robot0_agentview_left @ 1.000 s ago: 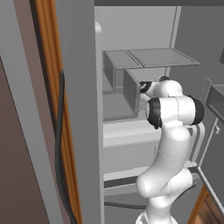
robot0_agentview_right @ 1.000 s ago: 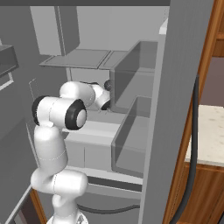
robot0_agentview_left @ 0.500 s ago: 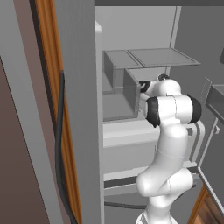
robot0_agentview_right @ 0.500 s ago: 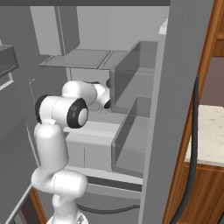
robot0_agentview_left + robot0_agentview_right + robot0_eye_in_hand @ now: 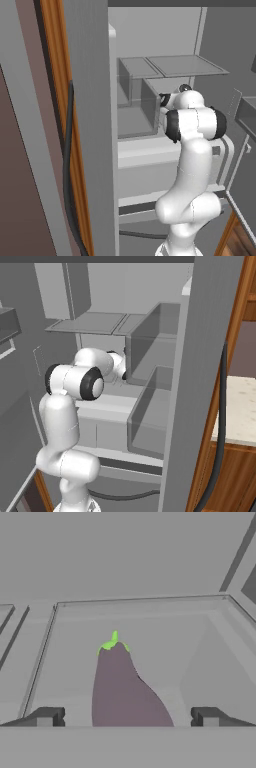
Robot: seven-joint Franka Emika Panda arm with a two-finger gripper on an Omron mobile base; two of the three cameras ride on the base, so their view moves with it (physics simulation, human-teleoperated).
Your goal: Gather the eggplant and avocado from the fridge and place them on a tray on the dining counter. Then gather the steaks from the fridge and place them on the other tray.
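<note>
A purple eggplant [image 5: 122, 689] with a green cap lies on a grey shelf inside the open fridge [image 5: 165, 65], its stem end pointing away from me. My gripper [image 5: 127, 717] is open, with one fingertip on each side of the eggplant's near end and a gap to either one. In both base views the arm reaches into the fridge at mid-shelf height, and the hand [image 5: 167, 100] [image 5: 122, 368] is largely hidden behind a clear bin wall. The avocado, steaks and trays are out of view.
Clear door bins [image 5: 150, 416] stand to the right of the arm. A glass shelf [image 5: 185, 65] hangs above the hand. The fridge door [image 5: 90, 125] with its dark handle [image 5: 67, 165] stands close on the left. A strip of beige counter [image 5: 242, 406] lies at the right edge.
The arm has reached slightly deeper into the fridge. The gripper has stayed open.
</note>
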